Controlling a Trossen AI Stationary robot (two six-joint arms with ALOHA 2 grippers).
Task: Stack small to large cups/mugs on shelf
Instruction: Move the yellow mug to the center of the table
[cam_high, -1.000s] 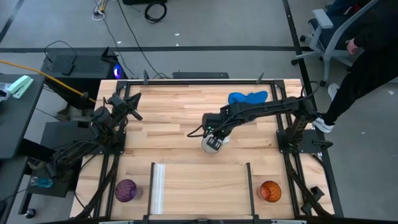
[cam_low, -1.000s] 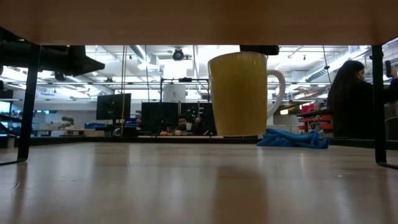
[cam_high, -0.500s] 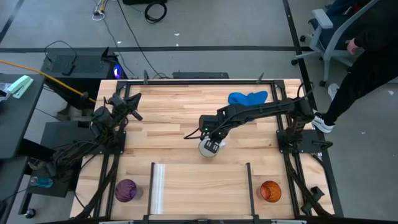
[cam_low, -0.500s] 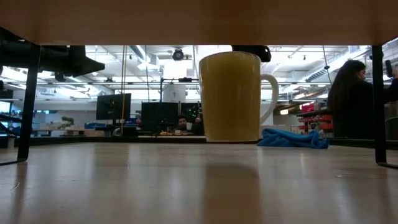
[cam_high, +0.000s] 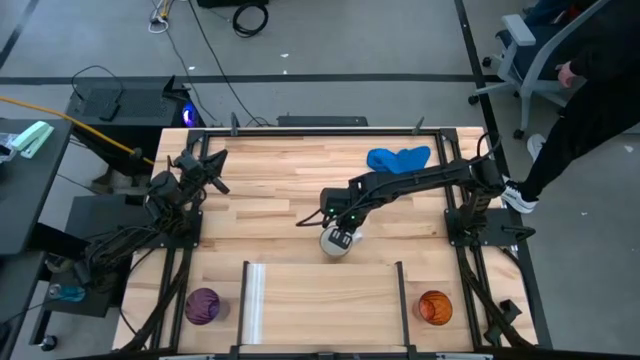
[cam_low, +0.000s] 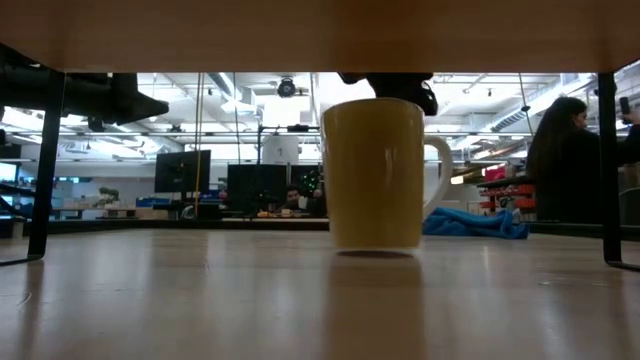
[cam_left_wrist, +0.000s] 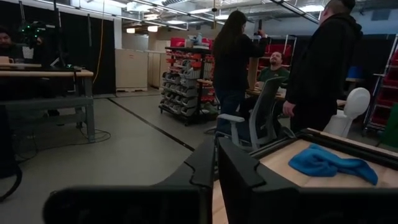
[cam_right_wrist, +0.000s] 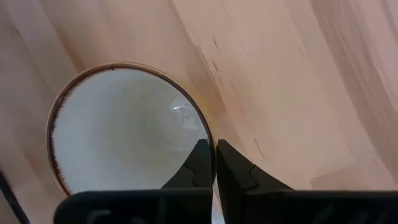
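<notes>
- The white mug (cam_low: 375, 175) is coming down — a second ago the low view showed it hanging clear of the table (cam_high: 270, 190), and now its base is sitting on the wood with a shadow right under it.
- The right gripper (cam_high: 341, 236) is pinching the mug's rim, one finger inside and one outside the wall in the right wrist view, fingers (cam_right_wrist: 202, 163) clamped close together on it.
- In the high view the mug has slid toward the shelf (cam_high: 320, 295) and is now resting just outside it, between the pale upright strip (cam_high: 254, 298) and the thin dark post (cam_high: 400, 290) — not yet on the slats.
- The purple cup (cam_high: 203, 305) and the orange cup (cam_high: 434, 307) are sitting well apart at the near corners, untouched.
- The left gripper (cam_high: 213, 168) is waiting at the table's left edge, its fingers pressed together on nothing.
- My read: this is looking like a set-down short of the shelf, so stacking is hardly begun.
- The blue cloth (cam_high: 398, 157) is lying at the far edge, out of play.
</notes>
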